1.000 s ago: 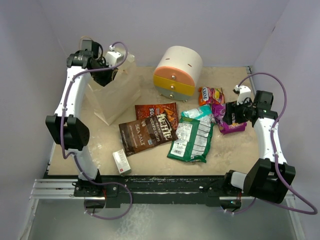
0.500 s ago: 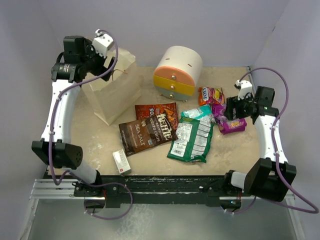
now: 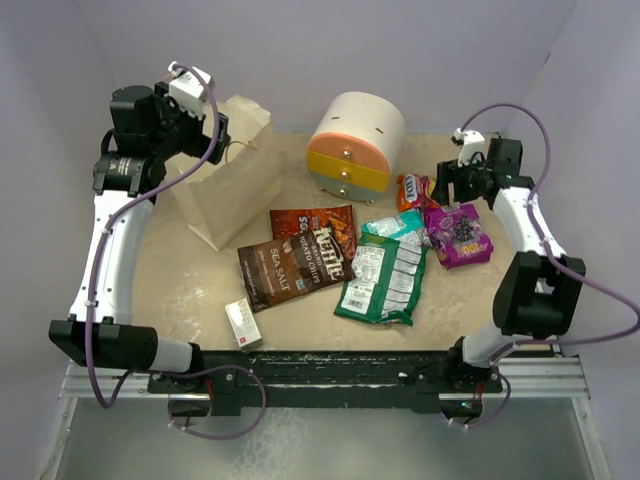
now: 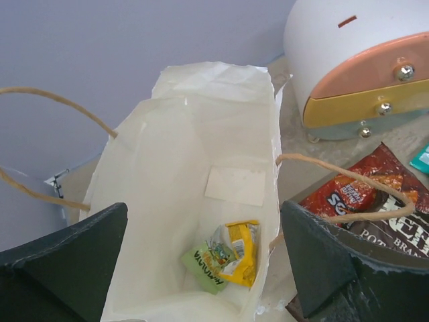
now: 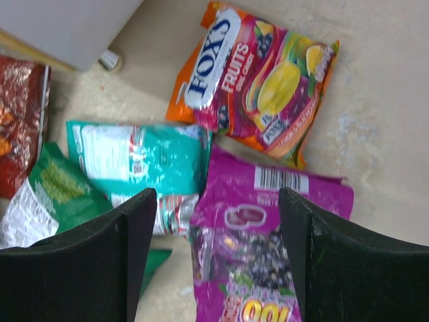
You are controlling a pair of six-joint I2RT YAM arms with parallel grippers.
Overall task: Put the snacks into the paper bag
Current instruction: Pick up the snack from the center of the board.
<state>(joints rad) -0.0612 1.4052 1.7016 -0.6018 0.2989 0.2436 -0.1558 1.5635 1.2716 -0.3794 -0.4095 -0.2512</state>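
The cream paper bag stands open at the back left. A yellow packet and a green packet lie at the bottom of the paper bag. My left gripper hangs open above its mouth, empty. My right gripper hovers open over the snacks at the right, holding nothing. Below it lie a purple packet, an orange Fox's packet and a teal packet. Mid-table are a red-brown chip bag, a dark brown one and a green bag.
A round white-orange-yellow drawer unit stands at the back centre, close to the bag's right side. A small white box lies near the front edge. Purple walls close in the table on three sides.
My left gripper opened and rose out of the bag's mouth. My right gripper moved back and left, off the purple packet, which now lies uncovered.
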